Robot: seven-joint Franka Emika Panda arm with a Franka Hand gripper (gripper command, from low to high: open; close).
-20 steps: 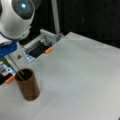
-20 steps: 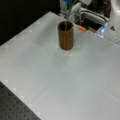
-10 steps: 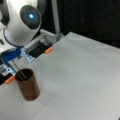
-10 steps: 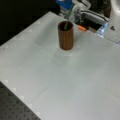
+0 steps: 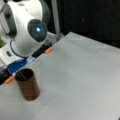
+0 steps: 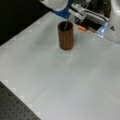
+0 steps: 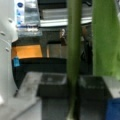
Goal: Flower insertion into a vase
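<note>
White tabletop (image 6: pixel 75 82): dark brown wood-grained cylindrical vase (image 5: pixel 28 86) stands upright near its edge. Gripper (image 7: pixel 72 87) pads clamp green flower stem (image 7: pixel 73 50), tip inside vase; a vertical, centred stem avoids the rim.

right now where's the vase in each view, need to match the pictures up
Front view: the vase stands at the bottom left, under the white arm.
Front view: the vase stands at top centre on the white table, a thin stem in its mouth.
Wrist view: no vase in it; only a green stem shows.
Shared landmark: the orange tab behind the vase.
</note>
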